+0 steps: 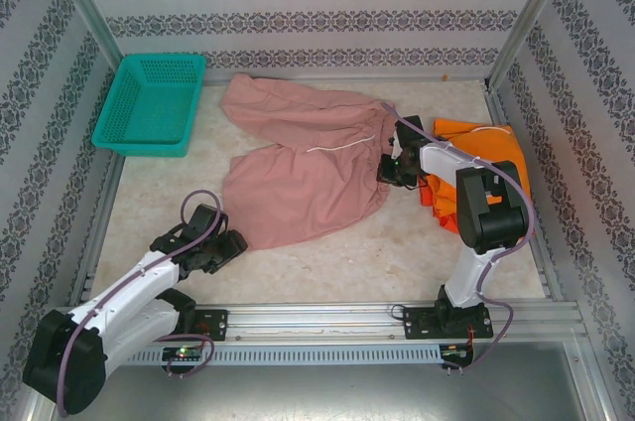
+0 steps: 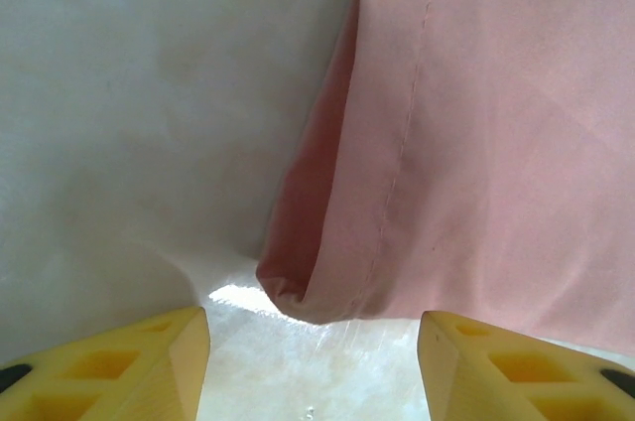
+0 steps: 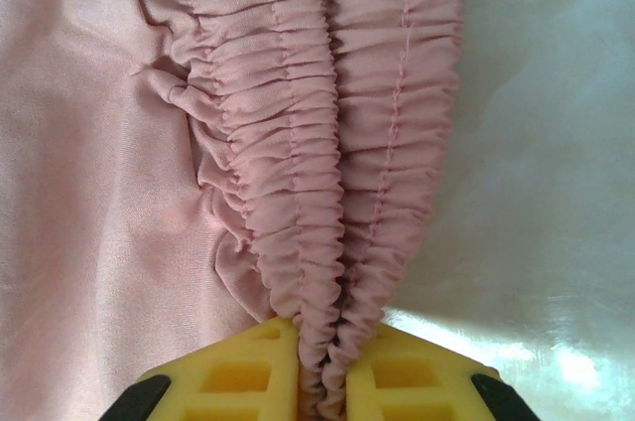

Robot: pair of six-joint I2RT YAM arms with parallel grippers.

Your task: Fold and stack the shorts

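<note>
Fold step, grasp phase. Right claw (image 3: 322, 356) is pinched tight on the pink shorts (image 1: 298, 173) at the waistband. Left claw (image 2: 313, 342) is half-open, leg hem just ahead, probably untouched. Next: left pinches hem, both lift together.

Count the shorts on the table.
3: dusty pink shorts spread mid-table; bright orange shorts by the right wall; red-orange shorts bunched beside them, mostly hidden by the right arm.

The basket (image 1: 149, 103) sits upper left of the frame, the middle shorts (image 1: 298, 168) spread at centre to its right, and the other shorts (image 1: 474, 131) lie at the right edge beside my right arm (image 1: 486, 208). My left gripper (image 1: 236, 244) is lower left, just beside the middle shorts' corner (image 2: 293, 287); my right gripper (image 1: 387, 171) is on their waistband (image 3: 327, 193), right of centre.
</note>
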